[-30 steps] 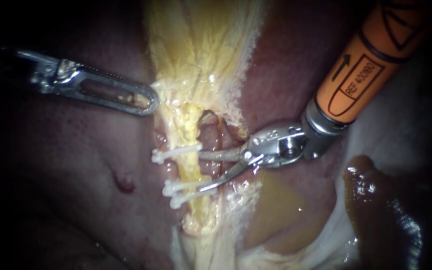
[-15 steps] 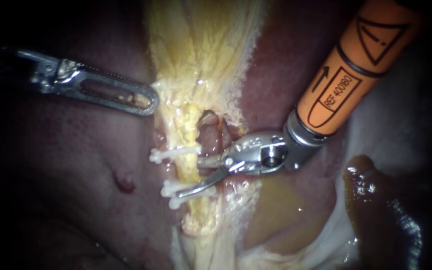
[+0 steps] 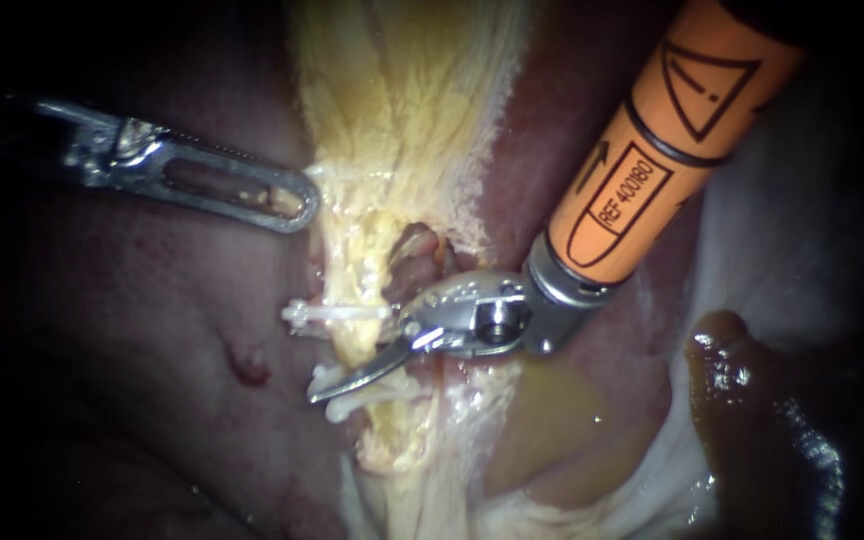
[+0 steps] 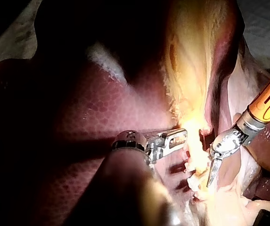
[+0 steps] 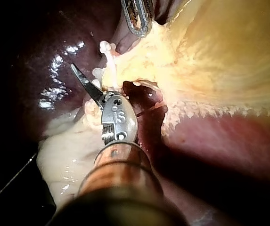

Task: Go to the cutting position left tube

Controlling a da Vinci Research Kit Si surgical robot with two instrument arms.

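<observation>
The left tube is a yellow strand with one white clip above and two white clips below. My right instrument, a scissor tip on an orange shaft, has its blades open. The lower blade lies across the tube between the upper and lower clips; the other blade is hidden behind the tube. In the right wrist view that dark blade sits beside the clips. My left instrument is shut on the yellow tissue's edge, above the clips.
A reddish right tube runs just right of the yellow strand, against the scissor's hinge. Pale yellow gallbladder tissue fans upward. Red liver fills the left side. A dark brown wet mass lies at lower right.
My right instrument has slid left along the tissue; its lower blade now reaches past the left tube, and the clips have been nudged slightly left. The left instrument has held still.
</observation>
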